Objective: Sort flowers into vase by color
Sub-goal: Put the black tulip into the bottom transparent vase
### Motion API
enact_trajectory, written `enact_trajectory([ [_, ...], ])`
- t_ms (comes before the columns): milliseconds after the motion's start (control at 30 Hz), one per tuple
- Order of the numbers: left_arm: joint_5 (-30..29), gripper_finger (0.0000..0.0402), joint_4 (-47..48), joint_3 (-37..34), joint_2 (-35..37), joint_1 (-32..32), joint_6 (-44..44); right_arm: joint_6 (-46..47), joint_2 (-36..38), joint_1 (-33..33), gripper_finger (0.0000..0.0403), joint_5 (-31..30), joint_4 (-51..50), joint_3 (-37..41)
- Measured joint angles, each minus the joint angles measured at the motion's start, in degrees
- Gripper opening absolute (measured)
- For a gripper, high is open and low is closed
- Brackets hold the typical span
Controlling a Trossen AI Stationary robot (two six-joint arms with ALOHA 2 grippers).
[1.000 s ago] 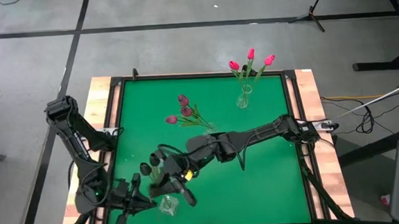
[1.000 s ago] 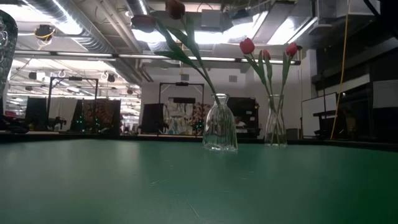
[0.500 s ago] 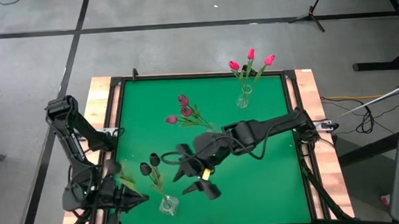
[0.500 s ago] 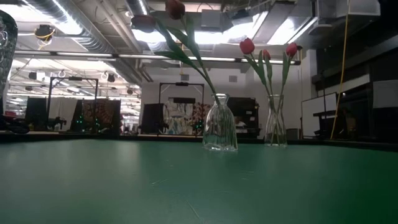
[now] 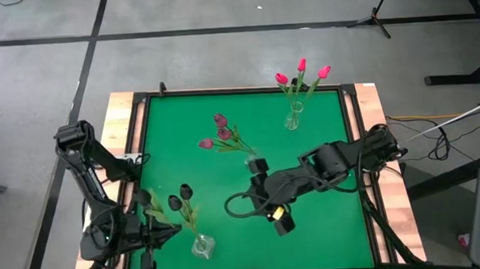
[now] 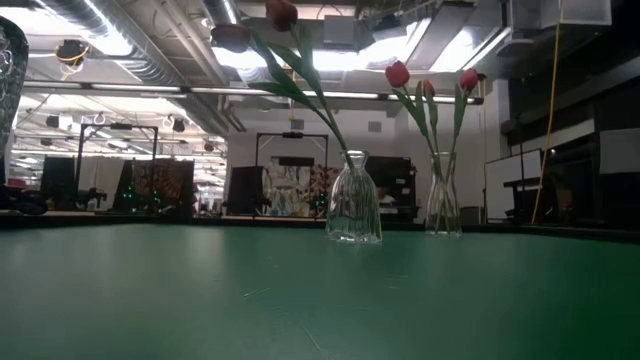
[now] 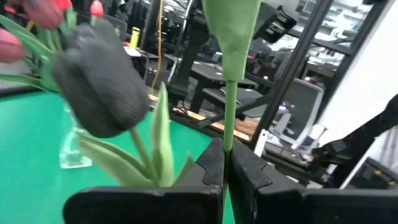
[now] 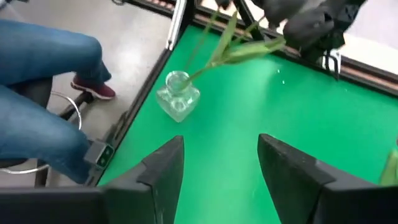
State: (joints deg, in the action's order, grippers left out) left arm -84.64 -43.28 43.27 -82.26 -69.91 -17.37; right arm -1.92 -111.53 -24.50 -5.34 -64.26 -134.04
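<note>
Right gripper (image 5: 272,222) has let go and retreated from the dark tulips (image 5: 177,198).

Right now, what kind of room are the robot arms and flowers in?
Probably a robotics lab or workshop. Bare pipes and ducts run across the ceiling, desks and monitors fill the room behind, and the green table stands on a plain grey concrete floor.

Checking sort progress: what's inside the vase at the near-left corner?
The near-left vase holds near-black tulips on green stems. The left pincer, shut, pinches one stem beside it. Stem count unclear where they overlap.
</note>
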Motion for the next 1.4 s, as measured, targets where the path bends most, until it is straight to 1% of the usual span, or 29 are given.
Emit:
enact_trajectory([
  [100, 2.59, 0.0000, -1.27, 0.02, -0.87, 0.43, -1.39, 0.93, 0.53, 0.08, 0.0198, -0.81, -1.82, 0.00],
  [233, 3.32, 0.0000, -1.47, 0.02, -2.20, 1.01, -1.54, 1.75, 1.16, 0.14, 0.0192, -3.18, -5.05, 0.00],
  [367, 9.39, 0.0000, -1.40, 0.02, -3.10, 3.30, -1.54, 1.96, 1.18, 0.14, 0.0189, -4.96, -6.96, -0.02],
  [433, 11.25, 0.0000, -1.46, 0.02, -3.55, 4.53, -1.01, 1.99, 1.18, 0.14, 0.0189, -5.21, -7.06, -0.02],
  [600, 12.47, 0.0000, -1.00, 0.02, -3.71, 6.24, 1.38, 2.11, 1.18, 0.14, 0.0188, -5.71, -7.85, -0.02],
  [967, 11.93, 0.0000, 1.20, 0.02, -3.70, 5.78, 2.77, 3.70, 1.14, 0.14, 0.0188, -5.67, -9.39, -0.02],
  [1033, 11.91, 0.0000, 3.27, 0.02, -3.67, 5.52, 1.45, 3.74, 1.14, 0.14, 0.0188, -5.67, -9.39, -0.02],
  [1167, 11.92, 0.0000, 8.86, 0.02, -3.67, 5.43, -4.30, 3.72, 1.14, 0.14, 0.0188, -5.64, -9.39, -0.02],
  [1333, 12.99, 0.0001, 10.88, 0.02, -3.67, 6.36, -6.09, 3.65, 1.14, 0.14, 0.0188, -5.64, -9.37, -0.02],
  [1400, 14.08, 0.0008, 11.22, 0.02, -3.67, 6.61, -6.07, 3.65, 1.14, 0.14, 0.0188, -5.64, -9.39, -0.02],
])
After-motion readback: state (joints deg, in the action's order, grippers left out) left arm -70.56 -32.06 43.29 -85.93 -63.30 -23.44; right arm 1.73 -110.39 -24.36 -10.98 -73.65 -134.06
